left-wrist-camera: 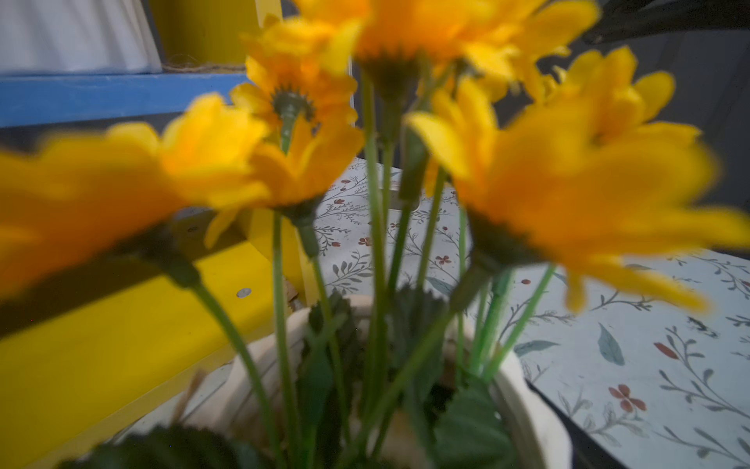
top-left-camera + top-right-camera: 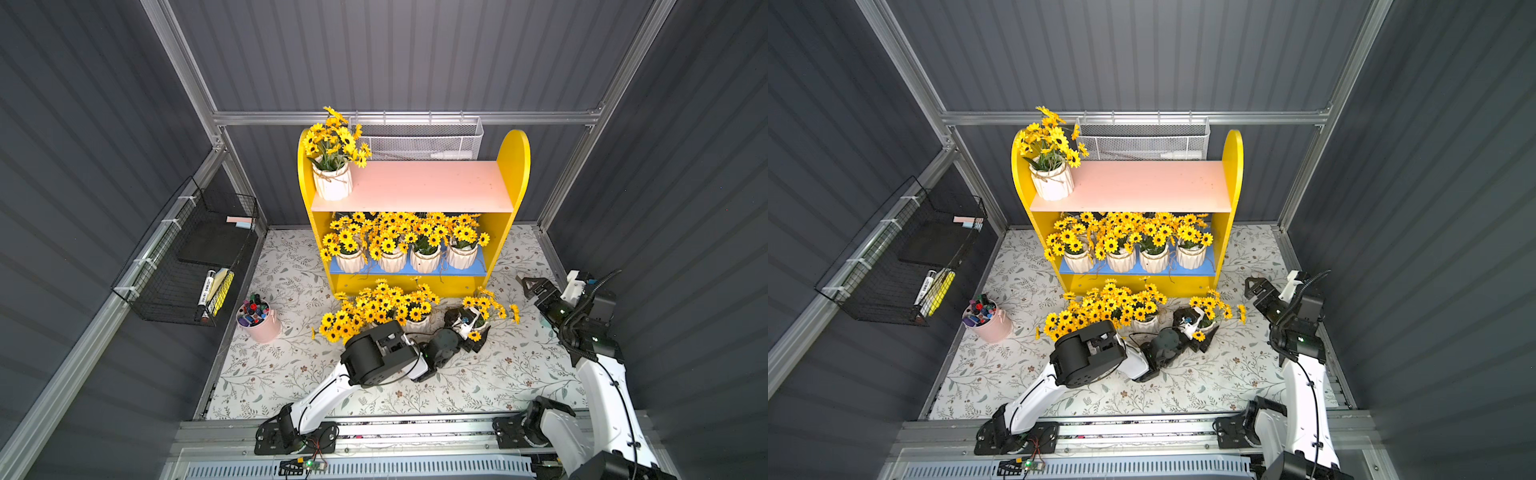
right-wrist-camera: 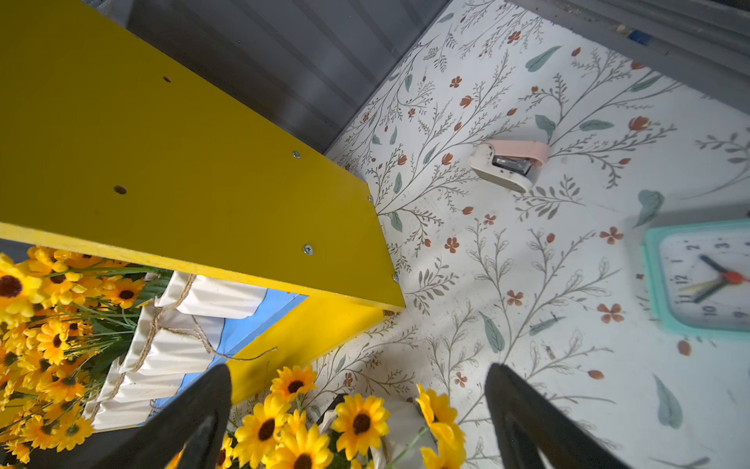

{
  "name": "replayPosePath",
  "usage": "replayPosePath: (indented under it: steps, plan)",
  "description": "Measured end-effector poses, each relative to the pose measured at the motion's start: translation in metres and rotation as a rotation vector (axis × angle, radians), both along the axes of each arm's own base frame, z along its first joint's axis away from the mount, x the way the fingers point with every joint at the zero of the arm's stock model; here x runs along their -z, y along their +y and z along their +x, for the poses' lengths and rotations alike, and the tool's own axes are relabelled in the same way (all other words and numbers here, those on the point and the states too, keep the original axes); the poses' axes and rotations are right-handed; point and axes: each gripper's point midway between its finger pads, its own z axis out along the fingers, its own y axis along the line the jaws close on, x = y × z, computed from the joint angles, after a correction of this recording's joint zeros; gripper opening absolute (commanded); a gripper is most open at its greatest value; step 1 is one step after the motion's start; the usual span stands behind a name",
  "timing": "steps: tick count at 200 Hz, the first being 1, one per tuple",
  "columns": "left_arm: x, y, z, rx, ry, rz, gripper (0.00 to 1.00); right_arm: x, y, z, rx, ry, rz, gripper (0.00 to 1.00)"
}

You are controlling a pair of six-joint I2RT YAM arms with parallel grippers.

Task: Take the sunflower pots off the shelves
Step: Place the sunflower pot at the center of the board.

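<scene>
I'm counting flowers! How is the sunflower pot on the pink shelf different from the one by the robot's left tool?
The pot on the pink shelf stands high on the shelves; the other pot is down at the flowery table. The shelf pot stands free; the other pot has the left tool around it. Both are white, with yellow sunflowers.

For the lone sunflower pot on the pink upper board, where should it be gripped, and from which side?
Probably the ribbed body of the sunflower pot, under the twine, coming in level from the open front. The blooms crowd the top, and the yellow side panel stands close on its left; the pink upper board to its right is bare.
</scene>
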Motion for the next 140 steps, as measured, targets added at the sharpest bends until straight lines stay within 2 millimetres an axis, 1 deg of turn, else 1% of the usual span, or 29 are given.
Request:
replayPosePath:
  steps: [6, 13, 40, 52, 68, 80, 87, 91, 99, 105, 108, 114, 118, 140]
  plan:
    - [-0.001, -0.001, 0.002, -0.001, 0.002, -0.007, 0.01, 0.000, 0.000, 0.000, -0.002, 0.001, 0.003, 0.99]
    - [-0.001, 0.000, 0.005, -0.003, 0.006, -0.013, 0.07, 0.000, 0.000, 0.000, -0.003, 0.002, 0.006, 0.99]
    - [-0.001, 0.002, 0.015, -0.011, 0.015, -0.010, 0.10, 0.001, 0.002, 0.000, -0.010, 0.003, 0.012, 0.99]
    - [-0.001, -0.002, 0.020, -0.005, 0.020, -0.003, 0.12, 0.000, 0.002, 0.001, -0.013, 0.002, 0.015, 0.99]
    - [-0.001, -0.012, 0.022, 0.016, 0.020, 0.001, 0.14, 0.000, 0.003, 0.000, -0.014, 0.002, 0.017, 0.99]
    - [-0.001, -0.018, 0.025, 0.029, 0.022, 0.004, 0.20, 0.000, 0.002, 0.000, -0.014, 0.002, 0.017, 0.99]
    - [-0.001, -0.020, 0.026, 0.035, 0.023, 0.007, 0.27, 0.000, 0.002, 0.001, -0.014, 0.001, 0.017, 0.99]
    - [-0.001, -0.022, 0.026, 0.041, 0.024, 0.008, 0.35, 0.000, 0.002, 0.001, -0.014, 0.001, 0.017, 0.99]
    - [0.000, -0.024, 0.026, 0.050, 0.028, 0.013, 0.56, -0.001, 0.002, 0.001, -0.014, 0.000, 0.016, 0.99]
    - [-0.001, -0.027, 0.026, 0.061, 0.029, 0.015, 0.75, -0.001, 0.002, 0.001, -0.013, 0.000, 0.016, 0.99]
    - [-0.001, -0.027, 0.026, 0.065, 0.031, 0.016, 0.83, -0.001, 0.002, 0.001, -0.014, -0.001, 0.016, 0.99]
    - [-0.001, -0.030, 0.025, 0.076, 0.034, 0.022, 0.96, -0.001, 0.002, 0.001, -0.013, -0.001, 0.016, 0.99]
    - [-0.001, -0.032, 0.026, 0.082, 0.036, 0.024, 0.99, -0.002, 0.002, 0.001, -0.013, -0.002, 0.016, 0.99]
    - [-0.005, -0.043, 0.024, 0.123, 0.045, 0.034, 0.99, -0.004, 0.001, 0.001, -0.012, -0.006, 0.014, 0.99]
